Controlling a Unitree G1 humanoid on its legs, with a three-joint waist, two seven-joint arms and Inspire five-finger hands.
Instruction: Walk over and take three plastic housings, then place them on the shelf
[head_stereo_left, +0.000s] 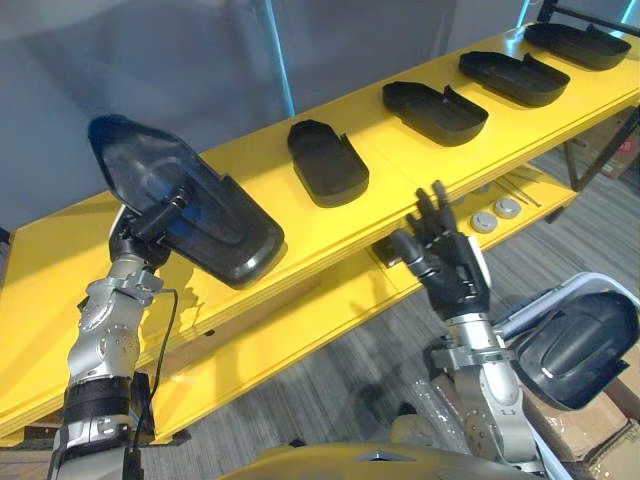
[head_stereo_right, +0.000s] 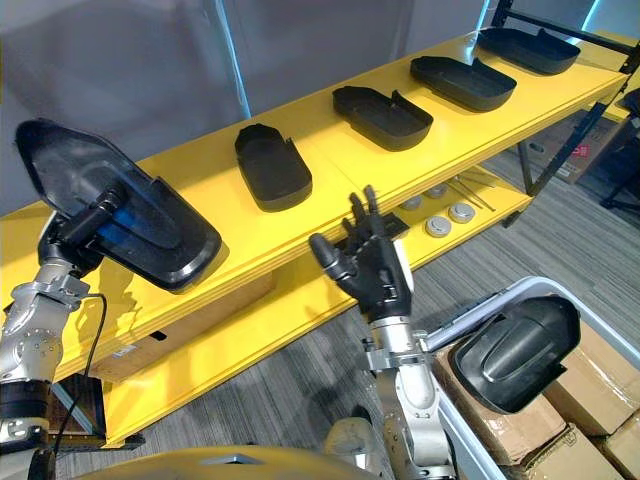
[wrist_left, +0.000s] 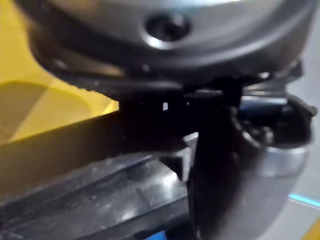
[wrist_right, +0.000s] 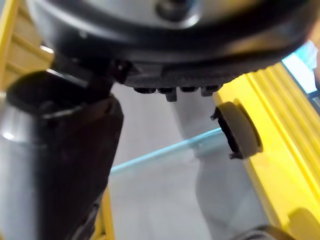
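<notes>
Your left hand (head_stereo_left: 148, 228) is at the upper left of the frame, clenched round a black housing (head_stereo_left: 205, 218). The piece is held tilted over the top board of the yellow shelf (head_stereo_left: 400, 152). Its low end hangs right at the board's front edge; you cannot tell whether it touches. That edge runs on a slant from the lower left to the upper right.

Four more housings (head_stereo_left: 328, 162) lie in a row along the board toward the upper right, each set apart from the next. A bare yellow stretch lies between the held piece and the nearest of them. More bare board lies to the left of your hand.

Your right hand (head_stereo_left: 445, 262) is at the middle of the frame with its fingers straight and spread, holding nothing. It stands in front of the shelf edge, above the lower board (head_stereo_left: 300, 320), clear of the round discs (head_stereo_left: 495, 215) there.

At the lower right, another black piece (head_stereo_left: 575, 345) sits in a grey bin (head_stereo_left: 560, 296), with cardboard boxes (head_stereo_left: 600, 440) just below it.
</notes>
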